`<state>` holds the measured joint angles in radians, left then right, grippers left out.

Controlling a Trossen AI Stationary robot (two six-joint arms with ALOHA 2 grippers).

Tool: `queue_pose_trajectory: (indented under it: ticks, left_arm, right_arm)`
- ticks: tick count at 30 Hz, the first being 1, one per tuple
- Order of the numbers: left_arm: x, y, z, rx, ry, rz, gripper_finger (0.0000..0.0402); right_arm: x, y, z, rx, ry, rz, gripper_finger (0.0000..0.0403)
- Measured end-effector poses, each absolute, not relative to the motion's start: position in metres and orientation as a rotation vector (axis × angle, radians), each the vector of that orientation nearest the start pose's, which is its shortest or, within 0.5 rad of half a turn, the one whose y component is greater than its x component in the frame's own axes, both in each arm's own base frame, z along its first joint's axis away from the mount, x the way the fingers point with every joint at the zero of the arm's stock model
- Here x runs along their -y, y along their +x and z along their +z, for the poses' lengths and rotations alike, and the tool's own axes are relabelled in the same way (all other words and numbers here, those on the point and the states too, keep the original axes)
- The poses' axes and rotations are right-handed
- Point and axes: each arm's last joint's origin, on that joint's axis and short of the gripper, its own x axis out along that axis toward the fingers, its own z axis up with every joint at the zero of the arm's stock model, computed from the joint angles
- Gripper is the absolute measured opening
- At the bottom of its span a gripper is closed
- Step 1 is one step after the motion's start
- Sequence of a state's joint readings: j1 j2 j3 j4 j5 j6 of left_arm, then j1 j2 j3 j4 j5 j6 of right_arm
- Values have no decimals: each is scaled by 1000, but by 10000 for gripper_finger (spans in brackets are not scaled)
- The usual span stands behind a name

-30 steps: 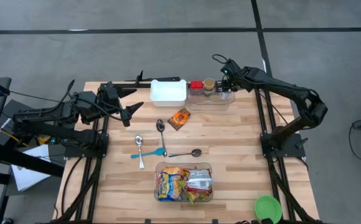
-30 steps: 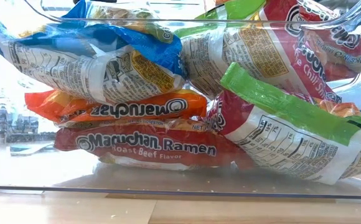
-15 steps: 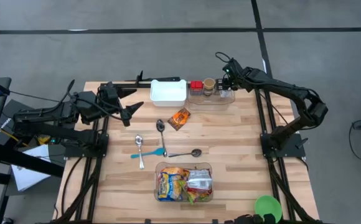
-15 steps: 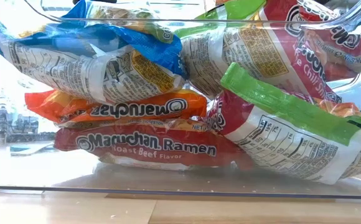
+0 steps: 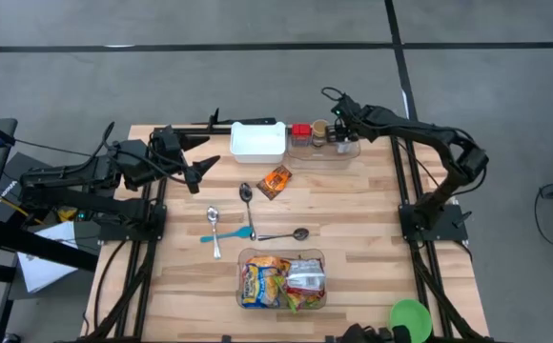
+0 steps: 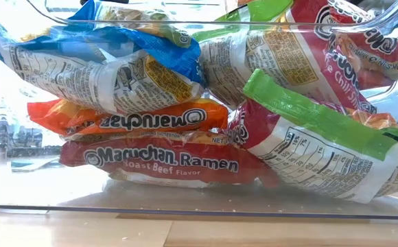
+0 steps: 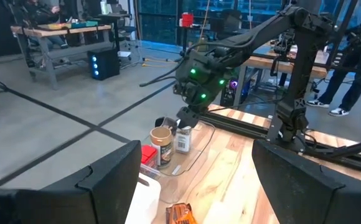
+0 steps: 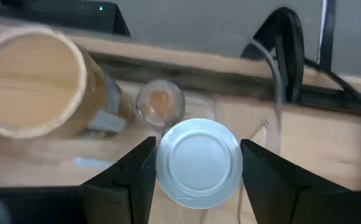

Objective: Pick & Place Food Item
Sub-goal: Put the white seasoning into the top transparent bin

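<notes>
I see the white-lidded glass jar (image 8: 198,163) standing in the clear plastic tray (image 5: 322,151) at the tabletop's (image 5: 353,238) far edge. My right gripper (image 8: 198,186) holds it, fingers (image 8: 121,183) closed on the lid; it is lowered into the tray, so I judge only the release remains. Only the right wrist view shows this grip. My left gripper (image 7: 193,186) waits open, near the left edge.

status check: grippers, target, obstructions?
Right gripper closed on white-lidded jar in clear tray. Left gripper idle, open, left edge. Wood-lidded jar close beside.
</notes>
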<state>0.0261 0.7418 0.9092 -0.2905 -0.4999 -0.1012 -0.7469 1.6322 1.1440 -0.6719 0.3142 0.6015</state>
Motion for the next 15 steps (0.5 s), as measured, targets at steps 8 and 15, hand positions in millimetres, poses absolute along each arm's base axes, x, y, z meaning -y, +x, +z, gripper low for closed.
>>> queue_pose_trajectory:
  ticks: [8, 15]
  left_arm:
    - [-18, 149, 370, -90, -86, 532, 300]
    - [-18, 149, 370, -90, -86, 532, 300]
  right_arm:
    - [225, 230, 219, -827, 752, -1292, 198]
    - [231, 222, 221, -829, 775, -1316, 199]
